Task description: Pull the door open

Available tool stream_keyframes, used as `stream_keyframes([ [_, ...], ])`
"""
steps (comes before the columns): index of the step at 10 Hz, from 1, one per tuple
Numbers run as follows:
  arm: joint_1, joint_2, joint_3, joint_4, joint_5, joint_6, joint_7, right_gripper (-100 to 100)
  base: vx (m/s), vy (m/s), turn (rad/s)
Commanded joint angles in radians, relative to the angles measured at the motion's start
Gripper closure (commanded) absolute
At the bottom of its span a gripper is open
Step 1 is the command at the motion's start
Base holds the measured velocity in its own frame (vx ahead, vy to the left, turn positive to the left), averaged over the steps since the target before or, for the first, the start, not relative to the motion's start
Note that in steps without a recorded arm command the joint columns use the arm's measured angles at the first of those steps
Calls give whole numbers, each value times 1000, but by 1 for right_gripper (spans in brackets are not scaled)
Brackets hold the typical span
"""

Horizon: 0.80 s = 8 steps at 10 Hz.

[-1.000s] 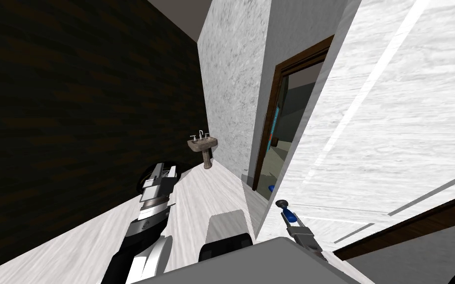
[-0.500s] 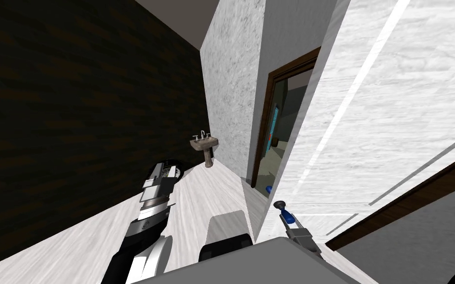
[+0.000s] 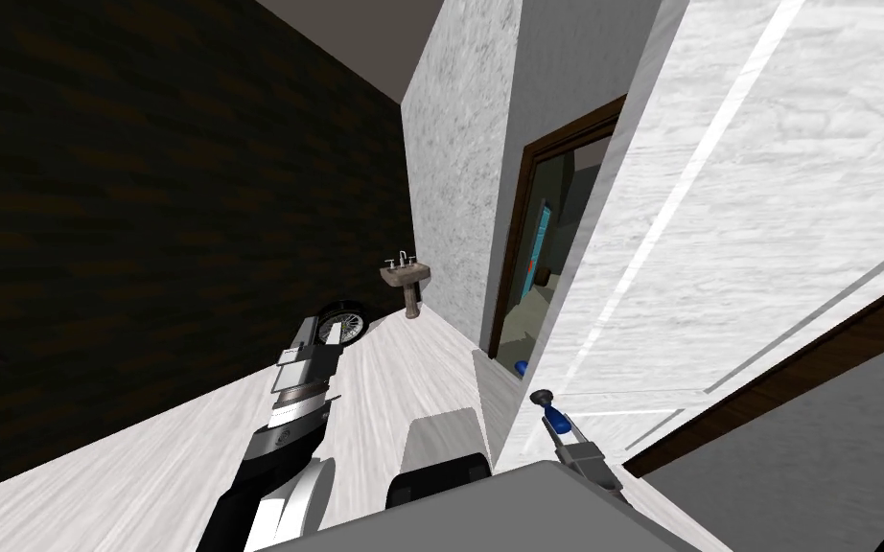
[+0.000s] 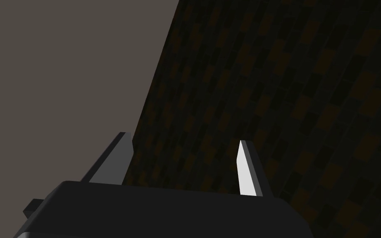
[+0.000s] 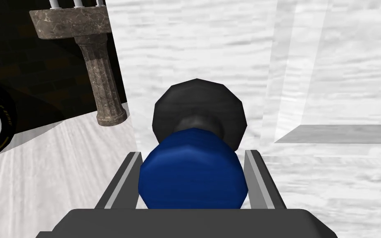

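Note:
The white wood-grain door (image 3: 747,240) stands partly swung toward me, with its dark brown frame (image 3: 517,249) and the gap to another room behind it. Its blue knob (image 5: 191,175) sits on a dark round base (image 5: 198,109) against the door face (image 5: 330,74). My right gripper (image 5: 191,173) is shut on the blue knob, one finger pressing each side; in the head view the right gripper (image 3: 557,422) is low on the door. My left gripper (image 4: 183,165) is open and holds nothing; the left gripper (image 3: 327,331) hangs above the floor, left of my chest.
A stone pedestal sink (image 3: 406,281) stands against the marbled wall beyond the door edge. A wheel (image 3: 340,323) lies by the dark brick wall (image 3: 143,220) to the left. Pale plank floor (image 3: 402,374) runs between wall and door. A small blue object (image 3: 523,365) lies in the doorway.
The door has swung further toward me with the right gripper still on the knob, widening the gap at the frame. My view has turned, bringing the wheel out from behind the left gripper.

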Motion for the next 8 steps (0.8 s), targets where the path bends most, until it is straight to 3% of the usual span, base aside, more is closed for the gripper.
stream_keyframes([
  [1, -5, -9, 9, 14, 8, -14, -14, 100, -254, -46, 144],
  [4, -14, -19, 21, 31, 18, -28, -30, 100, -229, -27, 99],
  [8, -30, -22, 33, 55, 27, -35, -46, 100, -159, -29, 110],
])
